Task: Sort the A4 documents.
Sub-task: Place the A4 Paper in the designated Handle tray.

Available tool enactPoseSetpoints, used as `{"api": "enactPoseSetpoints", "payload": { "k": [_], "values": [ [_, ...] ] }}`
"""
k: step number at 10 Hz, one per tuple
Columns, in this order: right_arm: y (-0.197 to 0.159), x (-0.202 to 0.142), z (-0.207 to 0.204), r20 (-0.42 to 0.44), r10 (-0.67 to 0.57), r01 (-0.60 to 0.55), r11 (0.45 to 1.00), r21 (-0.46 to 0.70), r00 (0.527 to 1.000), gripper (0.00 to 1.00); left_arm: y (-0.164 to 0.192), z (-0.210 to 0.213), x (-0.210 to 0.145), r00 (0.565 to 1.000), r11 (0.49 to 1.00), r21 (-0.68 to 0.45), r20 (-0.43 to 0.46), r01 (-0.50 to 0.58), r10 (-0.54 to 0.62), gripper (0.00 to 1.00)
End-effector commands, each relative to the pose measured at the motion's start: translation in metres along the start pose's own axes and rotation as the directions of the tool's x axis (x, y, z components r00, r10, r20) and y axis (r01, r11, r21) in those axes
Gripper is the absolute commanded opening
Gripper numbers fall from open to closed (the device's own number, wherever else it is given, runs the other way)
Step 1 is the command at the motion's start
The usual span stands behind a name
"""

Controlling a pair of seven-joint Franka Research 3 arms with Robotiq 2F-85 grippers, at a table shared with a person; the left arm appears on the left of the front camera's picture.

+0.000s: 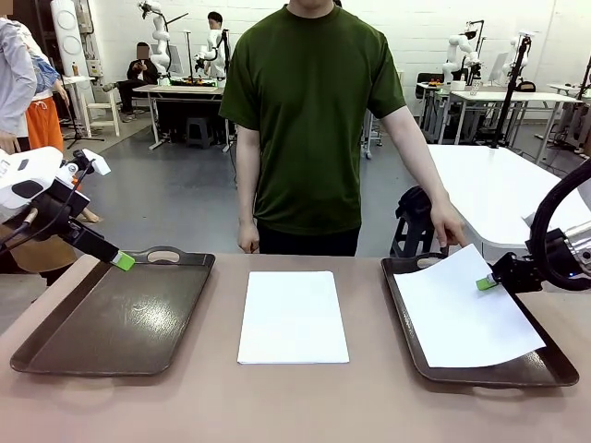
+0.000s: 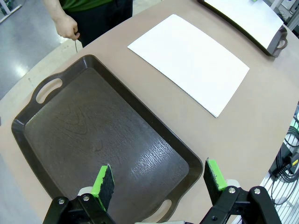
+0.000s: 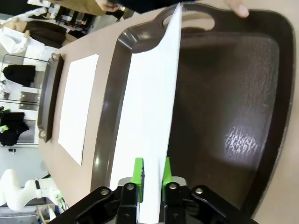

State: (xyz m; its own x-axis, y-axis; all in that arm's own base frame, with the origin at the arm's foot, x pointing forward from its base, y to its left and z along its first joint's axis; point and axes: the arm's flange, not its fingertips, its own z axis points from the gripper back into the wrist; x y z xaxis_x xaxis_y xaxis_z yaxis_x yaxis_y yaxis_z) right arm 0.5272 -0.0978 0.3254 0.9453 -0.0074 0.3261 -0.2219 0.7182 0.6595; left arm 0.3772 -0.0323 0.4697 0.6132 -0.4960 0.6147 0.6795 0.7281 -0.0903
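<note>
- The sheet (image 1: 462, 314) (image 3: 145, 107) lies askew in the right tray (image 1: 554, 367) (image 3: 224, 102). Its near part is down on the tray floor, and its far corner is raised above the far rim.
- The right gripper (image 1: 487, 282) (image 3: 153, 175) is at the sheet's lifted right edge. Its green pads stand either side of the paper with a narrow gap between them. I cannot tell whether they press the paper.
- The person's hand (image 1: 450, 231) (image 3: 240, 8) rests on the right tray's far handle, just beside the raised corner.
- The middle paper (image 1: 294, 316) (image 2: 189, 63) (image 3: 77, 102) lies flat on the table (image 1: 295, 406) between the two trays, touching neither. I cannot tell whether it is one leaf or several.
- The left tray (image 1: 111, 318) (image 2: 93, 135) sits left of the middle paper with a bare floor.
- The left gripper (image 1: 123, 261) (image 2: 159, 175) hangs above the left tray's far part. Its fingers are spread wide and hold nothing.
- The person stands at the far side, the other hand (image 1: 247, 242) (image 2: 67, 25) hanging by the table's edge.
</note>
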Motion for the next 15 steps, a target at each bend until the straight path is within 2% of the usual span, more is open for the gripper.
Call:
{"api": "enactPoseSetpoints", "payload": {
  "k": [1, 2, 5, 8, 9, 10, 11, 13, 15],
  "values": [
    [0.017, -0.006, 0.002, -0.002, 0.020, -0.020, 0.994, -0.111, 1.000, 0.22, 0.003, -0.001, -0.003, 1.000, 1.000, -0.005, 0.016, 0.012, -0.012, 1.00],
    [0.022, -0.006, 0.003, -0.012, 0.051, -0.052, 0.979, -0.196, 0.999, 0.34, 0.003, -0.001, -0.003, 1.000, 1.000, -0.005, 0.016, 0.012, -0.012, 1.00],
    [0.031, -0.004, 0.007, -0.035, 0.083, -0.091, 0.939, -0.331, 0.996, 0.61, 0.003, -0.001, -0.003, 1.000, 1.000, -0.005, 0.016, 0.012, -0.012, 1.00],
    [0.027, -0.005, 0.020, -0.024, 0.071, -0.075, 0.929, -0.363, 0.997, 0.93, 0.003, -0.001, -0.003, 1.000, 1.000, -0.005, 0.016, 0.012, -0.012, 1.00],
    [0.027, -0.005, 0.025, -0.017, 0.068, -0.070, 0.928, -0.365, 0.998, 1.00, 0.003, -0.001, -0.003, 1.000, 1.000, -0.005, 0.016, 0.012, -0.012, 1.00],
    [0.027, -0.005, 0.029, -0.017, 0.067, -0.068, 0.929, -0.365, 0.998, 0.93, 0.003, -0.001, -0.003, 1.000, 1.000, -0.005, 0.016, 0.012, -0.012, 1.00],
    [0.028, -0.005, 0.031, -0.003, 0.065, -0.062, 0.935, -0.350, 0.998, 1.00, 0.003, -0.001, -0.003, 1.000, 1.000, -0.005, 0.016, 0.012, -0.012, 1.00],
    [0.037, -0.005, 0.030, 0.006, 0.066, -0.061, 0.951, -0.305, 0.998, 1.00, 0.003, -0.001, -0.003, 1.000, 1.000, -0.005, 0.016, 0.012, -0.012, 1.00],
    [0.026, 0.001, 0.031, 0.000, 0.087, -0.081, 0.936, -0.344, 0.996, 1.00, 0.003, -0.001, -0.003, 1.000, 1.000, -0.005, 0.016, 0.012, -0.012, 1.00]
  ]
}}
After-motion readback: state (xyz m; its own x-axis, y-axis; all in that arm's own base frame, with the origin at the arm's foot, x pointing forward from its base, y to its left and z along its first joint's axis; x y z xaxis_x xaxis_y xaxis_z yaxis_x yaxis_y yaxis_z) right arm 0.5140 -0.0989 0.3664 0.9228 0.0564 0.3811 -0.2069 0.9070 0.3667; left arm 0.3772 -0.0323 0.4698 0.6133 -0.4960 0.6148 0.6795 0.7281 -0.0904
